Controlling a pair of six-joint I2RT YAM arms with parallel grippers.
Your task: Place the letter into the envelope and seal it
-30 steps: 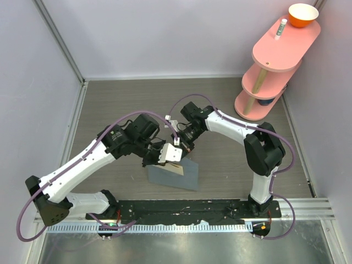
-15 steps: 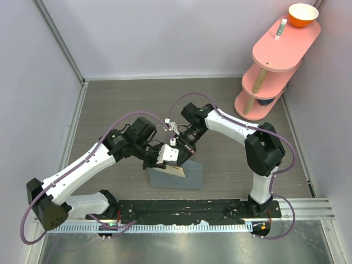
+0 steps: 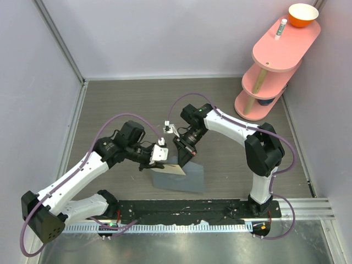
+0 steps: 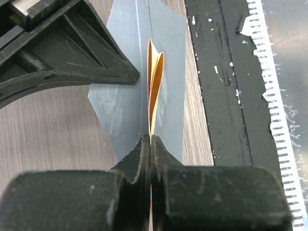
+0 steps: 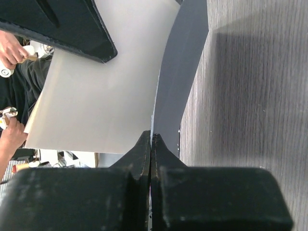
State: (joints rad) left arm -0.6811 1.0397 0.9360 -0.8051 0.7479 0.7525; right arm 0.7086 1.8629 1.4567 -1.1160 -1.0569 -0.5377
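Slate-blue envelope (image 3: 184, 179) lay on the near worktop (image 3: 137, 104), flap (image 5: 180, 86) pinched up by the right end effector (image 5: 151, 139), left end effector (image 4: 150, 144) clamping the tan letter (image 4: 156, 82) over it, so insertion looked underway, next needing a slide into the pocket.

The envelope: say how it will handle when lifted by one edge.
Probably floppy: the envelope bows above the right gripper pinching its edge. Likely light, since that pinch holds part of it up. Lying flat, it may slide on the table if pushed.
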